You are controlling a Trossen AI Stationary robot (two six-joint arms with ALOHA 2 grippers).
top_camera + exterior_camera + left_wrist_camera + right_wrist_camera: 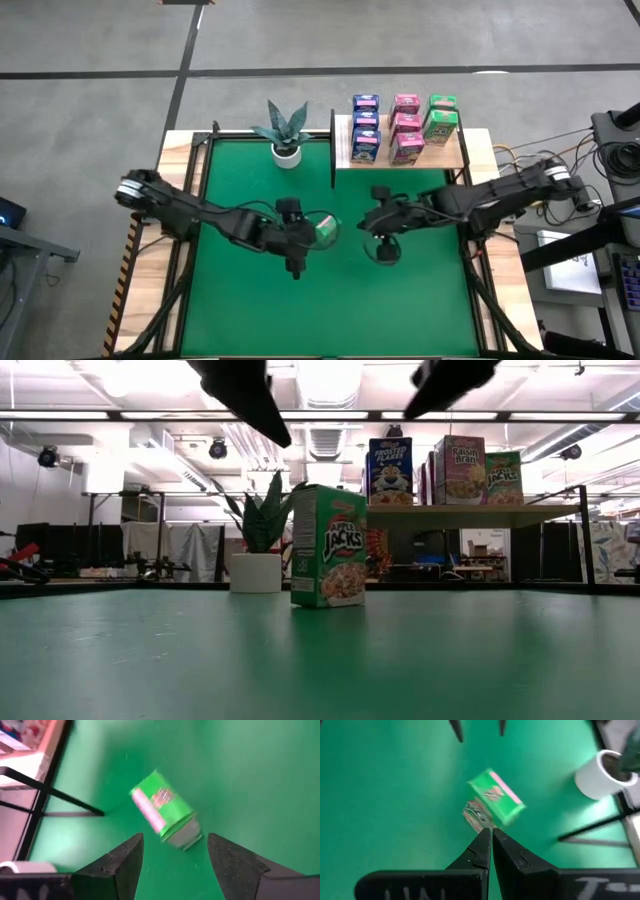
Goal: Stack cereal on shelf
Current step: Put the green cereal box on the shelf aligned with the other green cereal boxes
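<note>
One green cereal box (328, 547) stands upright on its base on the green mat, alone near the middle (325, 230). My left gripper (175, 855) hangs open above it and to its left, the box (165, 812) showing beyond the gap between the fingers, untouched. My right gripper (491, 837) is shut, up in the air to the box's right (384, 246), with the box (495, 802) ahead of its tips. The shelf (452, 157) stands at the mat's far right and carries several blue, pink and green cereal boxes (404, 130).
A potted plant in a white pot (285, 140) stands at the mat's far edge, left of the shelf's black upright frame (332, 150). In the low view the shelf board (470, 512) sits raised above the mat. Bare green mat (330, 310) lies toward the near edge.
</note>
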